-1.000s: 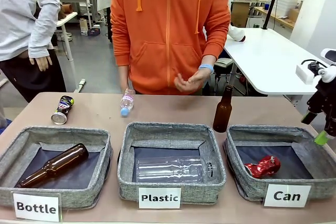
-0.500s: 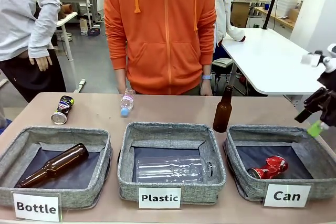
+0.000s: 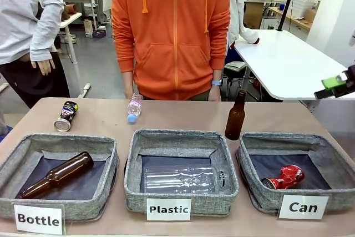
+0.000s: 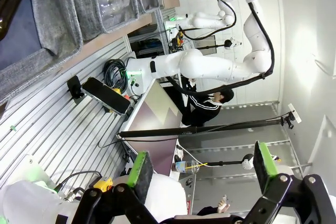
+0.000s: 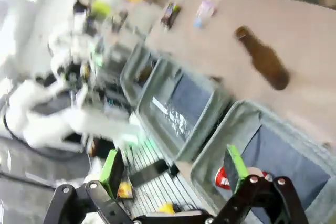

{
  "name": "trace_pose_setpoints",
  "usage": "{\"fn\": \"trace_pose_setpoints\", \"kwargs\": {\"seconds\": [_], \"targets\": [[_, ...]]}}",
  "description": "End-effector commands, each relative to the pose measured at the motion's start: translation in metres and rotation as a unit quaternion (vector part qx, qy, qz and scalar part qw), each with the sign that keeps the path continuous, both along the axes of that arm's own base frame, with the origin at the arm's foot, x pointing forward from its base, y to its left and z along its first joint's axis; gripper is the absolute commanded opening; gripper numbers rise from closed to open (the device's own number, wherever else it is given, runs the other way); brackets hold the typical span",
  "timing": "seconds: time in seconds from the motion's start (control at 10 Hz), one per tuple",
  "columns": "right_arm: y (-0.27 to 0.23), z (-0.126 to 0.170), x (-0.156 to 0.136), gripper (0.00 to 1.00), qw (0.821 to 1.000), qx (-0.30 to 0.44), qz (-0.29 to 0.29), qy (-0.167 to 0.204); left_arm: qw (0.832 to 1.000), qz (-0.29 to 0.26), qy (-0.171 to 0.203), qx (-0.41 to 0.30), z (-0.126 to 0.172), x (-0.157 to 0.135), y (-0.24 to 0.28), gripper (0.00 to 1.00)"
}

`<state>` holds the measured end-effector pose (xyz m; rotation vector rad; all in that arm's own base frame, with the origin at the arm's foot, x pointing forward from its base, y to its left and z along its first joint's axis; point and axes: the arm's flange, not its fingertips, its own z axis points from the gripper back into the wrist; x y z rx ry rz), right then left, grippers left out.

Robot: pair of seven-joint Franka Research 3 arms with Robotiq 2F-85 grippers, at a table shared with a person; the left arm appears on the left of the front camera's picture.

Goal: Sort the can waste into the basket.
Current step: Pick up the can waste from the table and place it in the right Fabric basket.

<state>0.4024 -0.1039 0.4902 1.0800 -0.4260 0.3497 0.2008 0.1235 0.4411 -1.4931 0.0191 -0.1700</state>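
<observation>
the right gripper (image 5: 173, 167) has risen clear of the basket (image 3: 294, 137), jaws spread and empty; the red can (image 3: 284, 177) lies inside, the black can (image 3: 66, 116) unmoved on the table (image 3: 183, 116)

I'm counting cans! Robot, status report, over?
Left gripper, right gripper: jaws open, empty. Red can in Can basket; black can on table, far left. Upright brown bottle by basket's far corner.

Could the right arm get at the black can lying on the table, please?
Probably not easily: nothing blocks the can, but it lies at the table's far left, while the right gripper hangs open beyond the right edge.
</observation>
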Motion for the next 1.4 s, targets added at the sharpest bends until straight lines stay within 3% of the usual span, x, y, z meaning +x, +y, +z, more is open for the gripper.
{"fn": "trace_pose_setpoints", "kwargs": {"seconds": [0.0,0.2,0.3,0.4,1.3], "targets": [[-0.011,-0.021,0.009,1.00,0.912,0.208,-0.354,0.020,1.000,0.001,-0.007,-0.010,0.001,-0.001,0.001,1.00],[-0.021,-0.053,0.023,1.00,0.924,0.204,-0.313,0.084,1.000,0.001,-0.007,-0.010,0.001,-0.001,0.001,1.00],[-0.023,-0.065,0.034,1.00,0.929,0.184,-0.308,0.092,1.000,0.001,-0.007,-0.010,0.001,-0.001,0.001,1.00],[-0.043,-0.050,0.013,1.00,0.968,0.118,-0.207,0.079,1.000,0.001,-0.007,-0.010,0.001,-0.001,0.001,1.00],[-0.043,-0.050,0.013,1.00,0.968,0.118,-0.207,0.079,1.000,0.001,-0.007,-0.010,0.001,-0.001,0.001,1.00]]}}
